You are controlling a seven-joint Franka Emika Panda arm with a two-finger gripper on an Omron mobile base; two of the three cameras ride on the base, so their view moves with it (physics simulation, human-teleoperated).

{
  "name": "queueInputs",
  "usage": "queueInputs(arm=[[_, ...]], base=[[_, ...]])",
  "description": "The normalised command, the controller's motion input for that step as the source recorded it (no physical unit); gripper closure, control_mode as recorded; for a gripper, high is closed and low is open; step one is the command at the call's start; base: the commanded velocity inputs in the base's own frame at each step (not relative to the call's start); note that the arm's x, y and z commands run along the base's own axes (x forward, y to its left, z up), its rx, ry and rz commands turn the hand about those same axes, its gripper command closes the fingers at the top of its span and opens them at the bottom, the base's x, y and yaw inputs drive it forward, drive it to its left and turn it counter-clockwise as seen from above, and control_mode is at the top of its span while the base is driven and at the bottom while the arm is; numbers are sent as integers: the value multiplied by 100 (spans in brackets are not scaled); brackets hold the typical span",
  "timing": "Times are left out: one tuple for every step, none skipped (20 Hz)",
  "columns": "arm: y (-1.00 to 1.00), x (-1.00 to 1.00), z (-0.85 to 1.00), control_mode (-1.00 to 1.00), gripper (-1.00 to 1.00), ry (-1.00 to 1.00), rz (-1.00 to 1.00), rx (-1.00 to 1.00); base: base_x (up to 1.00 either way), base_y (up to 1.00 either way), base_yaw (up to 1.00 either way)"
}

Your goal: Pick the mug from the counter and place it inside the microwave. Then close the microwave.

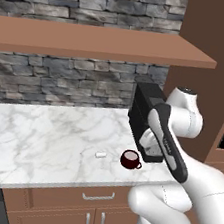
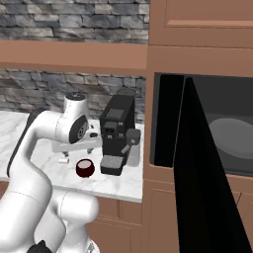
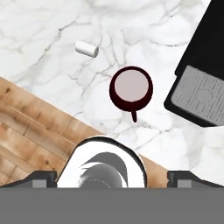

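The dark red mug [image 1: 130,160] stands upright on the white marble counter [image 1: 44,140] near its front edge, just left of the black coffee machine. In the hand view the mug [image 3: 131,89] lies straight ahead, pale inside showing, its handle pointing toward the bottom of the view. My gripper [image 2: 77,150] hangs open above the mug [image 2: 85,168], apart from it, with nothing between its fingers [image 3: 42,177]. The microwave [image 2: 222,123] is set in the wooden wall at the right, with its dark door [image 2: 197,168] swung wide open and the round grey turntable [image 2: 236,138] visible inside.
A black coffee machine [image 2: 117,131] stands right beside the mug, close to the gripper. A tiny white object [image 1: 100,155] lies on the counter left of the mug. A wooden shelf [image 1: 93,41] runs above the counter. Open marble stretches to the left.
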Motion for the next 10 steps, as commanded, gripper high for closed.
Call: queueInputs(arm=[[0, 0, -50, -100, -100, 0, 0, 0], [0, 0, -49, -100, -100, 0, 0, 0], [0, 0, -48, -100, -100, 0, 0, 0], [0, 0, -44, -100, -100, 0, 0, 0], [0, 0, -43, -100, -100, 0, 0, 0], [0, 0, -39, -100, -100, 0, 0, 0], [0, 0, -36, -100, -100, 0, 0, 0], [0, 0, -31, -100, -100, 0, 0, 0], [0, 0, -27, -100, -100, -1, 0, 0], [0, 0, -22, -100, -100, -2, 0, -1]], base=[[0, 0, 0], [0, 0, 0], [0, 0, 0], [0, 0, 0], [0, 0, 0], [0, 0, 0], [0, 0, 0], [0, 0, 0], [0, 0, 0], [0, 0, 0]])
